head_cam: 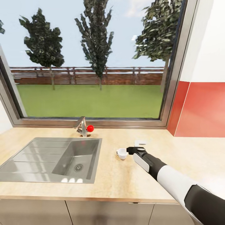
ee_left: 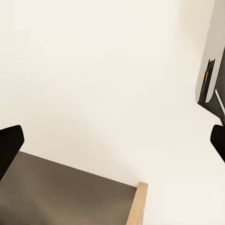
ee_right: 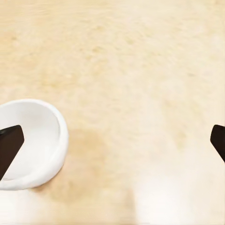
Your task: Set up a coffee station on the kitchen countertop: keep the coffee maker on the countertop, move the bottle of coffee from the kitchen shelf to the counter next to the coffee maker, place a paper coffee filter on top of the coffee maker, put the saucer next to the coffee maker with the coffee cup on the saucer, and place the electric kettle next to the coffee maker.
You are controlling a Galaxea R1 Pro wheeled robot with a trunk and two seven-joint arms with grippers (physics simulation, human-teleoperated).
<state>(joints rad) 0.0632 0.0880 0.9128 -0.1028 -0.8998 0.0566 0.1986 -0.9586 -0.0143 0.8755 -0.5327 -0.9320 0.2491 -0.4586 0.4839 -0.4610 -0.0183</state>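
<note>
My right gripper (head_cam: 131, 150) reaches out over the kitchen countertop (head_cam: 125, 184), its fingers spread wide and holding nothing. The coffee cup (head_cam: 122, 153) stands upright on the bare wood just beside my fingertips on the sink side; from my right wrist I see the coffee cup (ee_right: 29, 143) with its rim partly behind one dark fingertip (ee_right: 9, 147), while the other fingertip (ee_right: 219, 140) hangs over open wood well away from it. Whether that near finger touches the cup I cannot tell. A small white thing (head_cam: 141, 142) lies just past my gripper toward the window, too hidden to name.

The steel sink (head_cam: 47, 159) is set in the counter to the left of the cup, with a strip of free wood between its rim and the cup. The faucet (head_cam: 82, 126) with its red knob stands behind it, below the window frame (head_cam: 93, 122). To the right, the counter runs clear to the red wall panel (head_cam: 203, 109).

My left gripper (ee_left: 112, 145) is released too, fingertips far apart against a pale wall.
</note>
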